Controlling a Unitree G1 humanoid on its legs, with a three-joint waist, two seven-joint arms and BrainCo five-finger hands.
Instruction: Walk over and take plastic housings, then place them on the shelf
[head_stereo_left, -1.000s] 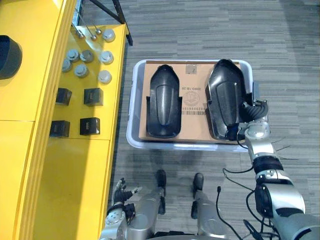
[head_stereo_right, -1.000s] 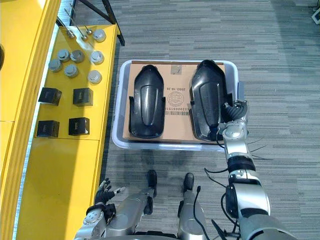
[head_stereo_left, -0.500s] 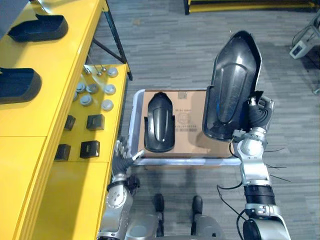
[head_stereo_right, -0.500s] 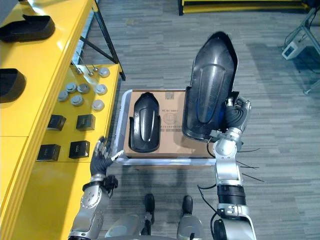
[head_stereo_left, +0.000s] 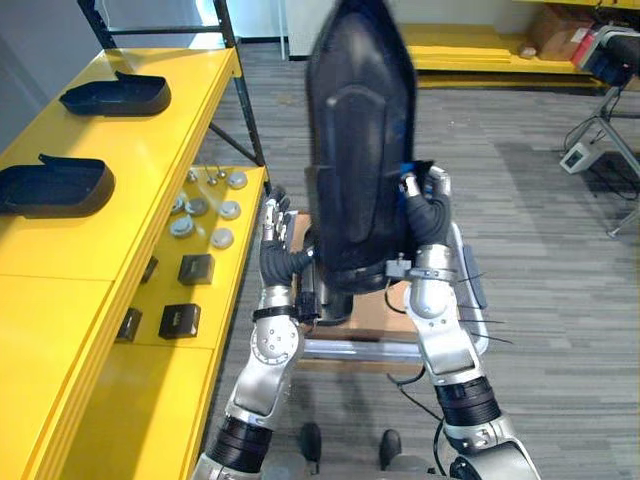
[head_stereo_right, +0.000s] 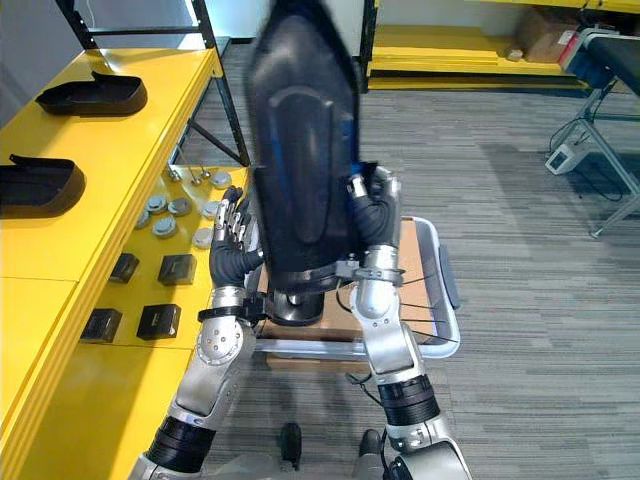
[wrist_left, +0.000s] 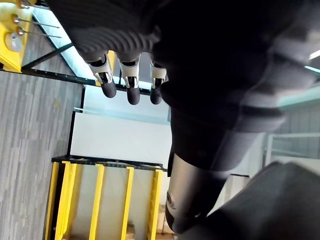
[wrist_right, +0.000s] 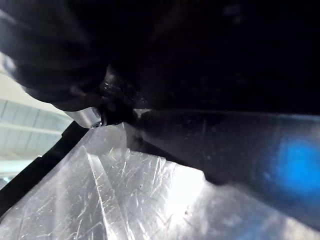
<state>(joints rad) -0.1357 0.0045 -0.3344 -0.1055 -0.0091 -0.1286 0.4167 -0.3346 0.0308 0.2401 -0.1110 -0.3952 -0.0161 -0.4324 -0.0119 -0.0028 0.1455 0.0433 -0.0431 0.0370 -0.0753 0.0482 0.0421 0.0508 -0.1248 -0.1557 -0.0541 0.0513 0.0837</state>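
- My right robot hand (head_stereo_left: 428, 215) has its fingers curled round the right edge of a black plastic housing (head_stereo_left: 360, 150), gripping it low on that side.
- The plastic housing stands upright and lifted in front of me, narrow end up, with its hollow inner side toward my head. It is above the bin and touches no surface.
- My left robot hand (head_stereo_left: 275, 245) is at the housing's lower left edge. Its fingers (wrist_left: 127, 82) are straight and point upward, spread slightly apart. I cannot tell whether the palm presses on the housing or sits just beside it.
- Under the lifted housing is the pale bin (head_stereo_right: 440, 270) on the floor, with a sheet of brown cardboard (head_stereo_right: 408, 250) lying in it. Something dark shows on the cardboard below the housing's lower end, but I cannot make out what it is.
- The yellow shelf (head_stereo_left: 150, 150) runs along my left side. On its upper level two more housings lie well apart from each other, one farther back (head_stereo_left: 115, 95) and one nearer (head_stereo_left: 55, 187).
- On the shelf's lower level, near my left robot hand, lie a cluster of round metal parts (head_stereo_left: 205, 205) and, nearer to me, small black boxes (head_stereo_left: 195, 268).
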